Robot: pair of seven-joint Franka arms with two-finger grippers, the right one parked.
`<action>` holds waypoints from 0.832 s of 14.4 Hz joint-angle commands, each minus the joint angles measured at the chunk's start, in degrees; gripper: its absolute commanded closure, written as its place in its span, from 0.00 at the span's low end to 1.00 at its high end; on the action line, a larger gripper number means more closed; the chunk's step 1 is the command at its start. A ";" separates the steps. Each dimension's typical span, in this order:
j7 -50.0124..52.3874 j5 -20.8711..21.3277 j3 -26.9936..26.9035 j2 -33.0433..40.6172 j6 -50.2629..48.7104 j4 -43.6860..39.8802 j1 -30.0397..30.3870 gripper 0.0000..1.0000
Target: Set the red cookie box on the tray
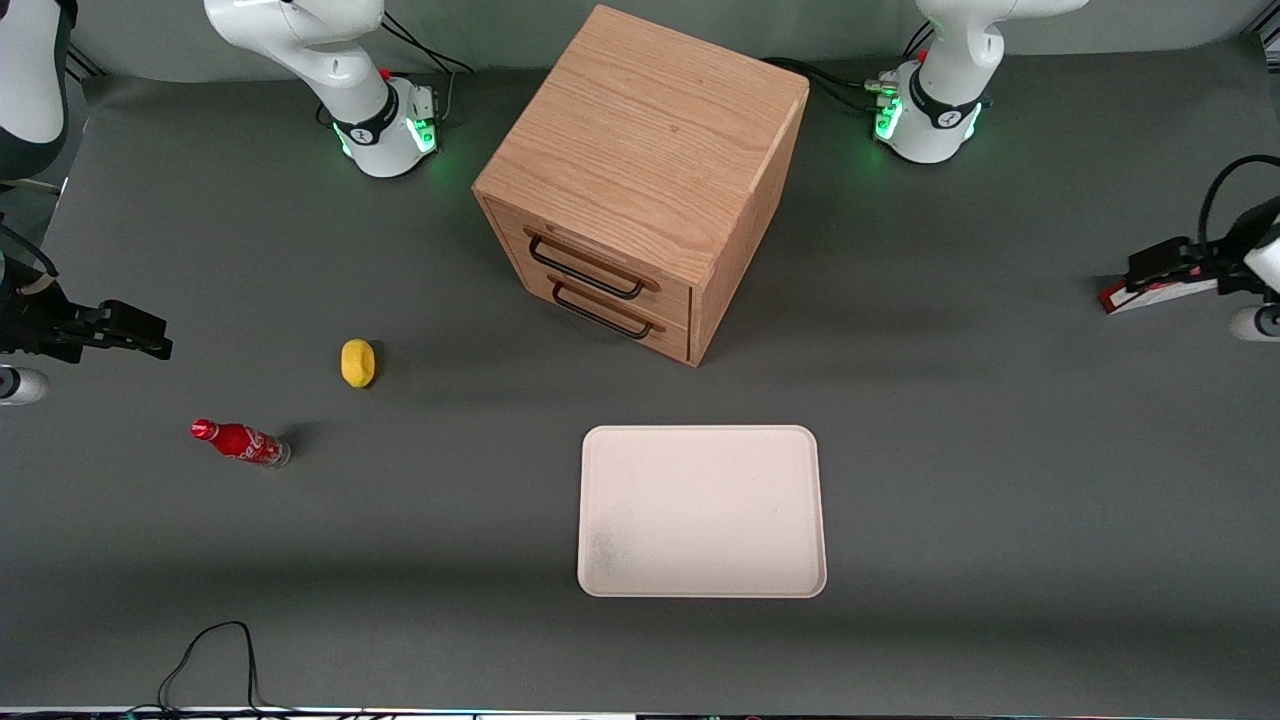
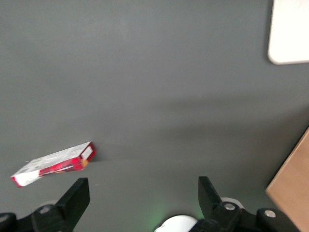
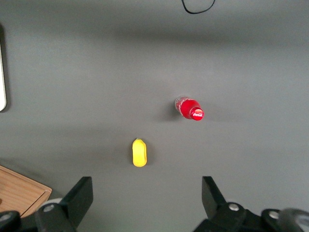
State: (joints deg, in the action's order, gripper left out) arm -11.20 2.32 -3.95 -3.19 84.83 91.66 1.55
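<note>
nothing done yet — the wide-open gripper hovers near the red cookie box, the tray bare at its 8 o'clock.

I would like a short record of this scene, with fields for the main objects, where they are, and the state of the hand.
red cookie box: on the table, at the working arm's end, not on the tray
tray: in front of the drawer cabinet, nothing on it
hand: open, above the table close to the box, holding nothing
drawer cabinet: both drawers shut
other items: yellow object and red soda bottle, toward the parked arm's end
</note>
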 commanded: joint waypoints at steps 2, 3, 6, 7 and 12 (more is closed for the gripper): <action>-18.54 1.37 -5.71 2.04 0.42 4.39 2.04 0.00; -23.64 3.03 -6.77 2.83 1.73 6.14 2.57 0.00; -37.62 5.15 -10.54 5.64 11.11 14.65 5.56 0.00; -43.76 5.15 -12.73 6.26 15.15 17.38 6.35 0.00; -69.18 5.15 -18.02 6.00 29.93 26.88 10.04 0.00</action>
State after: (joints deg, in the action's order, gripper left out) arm -72.28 6.68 -21.36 0.39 109.43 113.03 10.53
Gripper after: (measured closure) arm 0.000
